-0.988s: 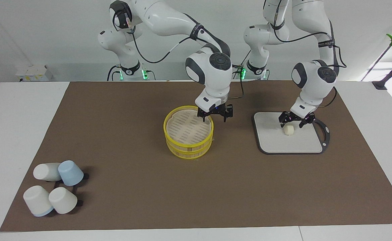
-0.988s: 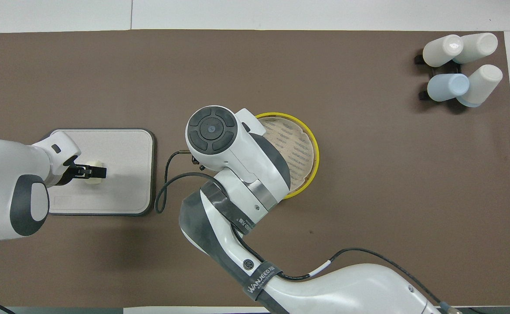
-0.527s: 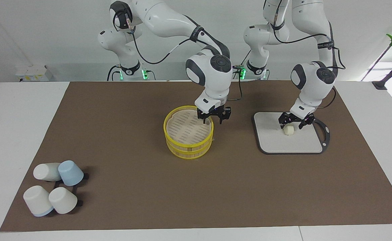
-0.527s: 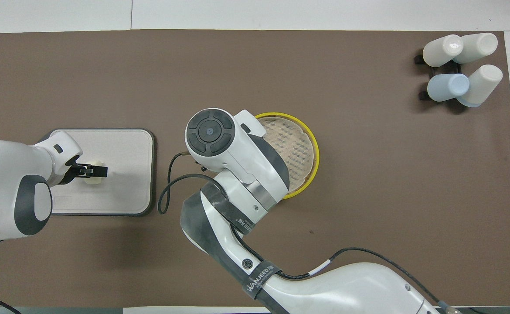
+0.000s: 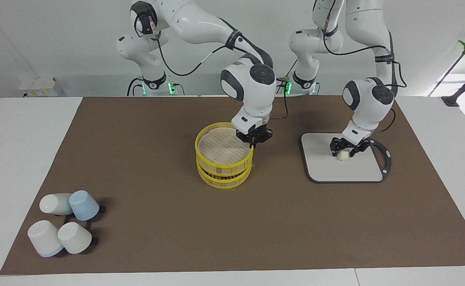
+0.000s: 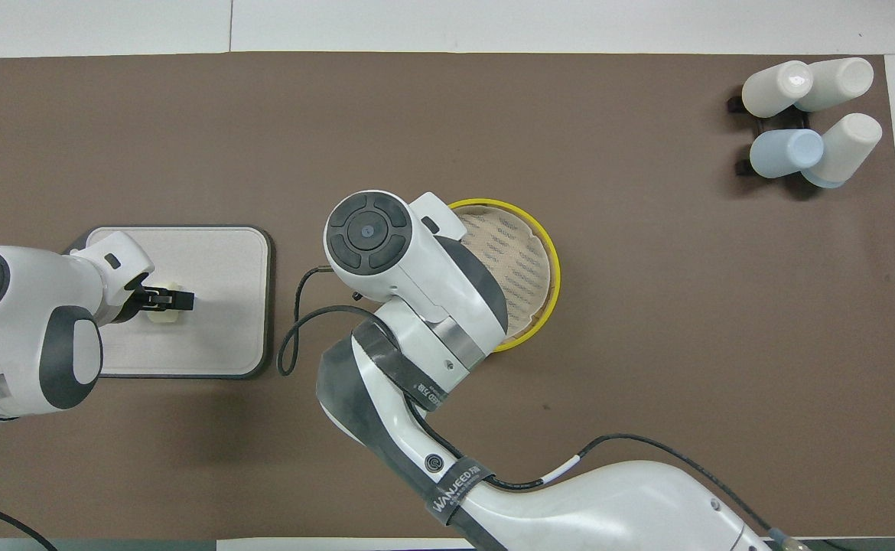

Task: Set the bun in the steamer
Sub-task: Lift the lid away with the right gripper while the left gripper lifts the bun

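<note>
- Four cups lie clustered at the steamer's 8 o'clock in the facing view, well apart from the work; they pose no risk to you.
- The right gripper is pinching the steamer rim at 2 o'clock, with the top tier tilted. If that pinch slips, the tier could drop askew.
- The bun sits on the board, at the steamer's 3 o'clock. The left gripper is down over it, grip impossible to tell. Squeeze too hard and the dough may dent, too softly and it may fall.
</note>
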`<state>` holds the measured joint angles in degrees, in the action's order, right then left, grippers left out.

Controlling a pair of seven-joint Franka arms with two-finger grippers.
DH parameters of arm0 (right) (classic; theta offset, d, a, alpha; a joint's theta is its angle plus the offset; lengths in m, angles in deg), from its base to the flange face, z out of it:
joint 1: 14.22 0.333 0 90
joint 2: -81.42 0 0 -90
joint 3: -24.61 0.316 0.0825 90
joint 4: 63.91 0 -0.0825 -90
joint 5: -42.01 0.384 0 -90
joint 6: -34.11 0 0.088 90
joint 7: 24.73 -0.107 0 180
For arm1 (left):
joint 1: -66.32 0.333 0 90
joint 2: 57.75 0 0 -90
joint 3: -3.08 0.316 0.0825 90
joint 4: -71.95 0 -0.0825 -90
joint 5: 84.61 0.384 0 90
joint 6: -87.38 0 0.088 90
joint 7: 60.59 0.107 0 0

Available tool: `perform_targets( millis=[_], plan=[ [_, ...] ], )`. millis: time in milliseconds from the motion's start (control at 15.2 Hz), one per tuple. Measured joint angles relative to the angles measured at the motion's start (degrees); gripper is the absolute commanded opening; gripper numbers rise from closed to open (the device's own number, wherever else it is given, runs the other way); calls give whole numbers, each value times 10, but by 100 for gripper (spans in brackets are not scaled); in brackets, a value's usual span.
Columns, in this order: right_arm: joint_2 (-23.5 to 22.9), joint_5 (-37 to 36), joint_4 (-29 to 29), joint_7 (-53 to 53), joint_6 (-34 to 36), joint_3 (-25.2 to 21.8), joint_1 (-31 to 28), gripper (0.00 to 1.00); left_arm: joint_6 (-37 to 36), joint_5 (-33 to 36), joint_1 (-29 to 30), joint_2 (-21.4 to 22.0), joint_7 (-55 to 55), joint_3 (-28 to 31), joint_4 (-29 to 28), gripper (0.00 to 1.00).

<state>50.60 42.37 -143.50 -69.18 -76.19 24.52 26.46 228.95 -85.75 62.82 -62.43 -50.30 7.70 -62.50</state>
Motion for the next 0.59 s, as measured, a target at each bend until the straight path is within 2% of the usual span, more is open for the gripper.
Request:
perform_targets(
  millis=[264,593],
  plan=[
    [5,-1,33,40,34,-7,-24,0,-15,0,0,1,0,0,8,36],
    [62,5,62,232,136,-7,-159,0,-48,0,0,1,0,1,25,34]
  ],
)
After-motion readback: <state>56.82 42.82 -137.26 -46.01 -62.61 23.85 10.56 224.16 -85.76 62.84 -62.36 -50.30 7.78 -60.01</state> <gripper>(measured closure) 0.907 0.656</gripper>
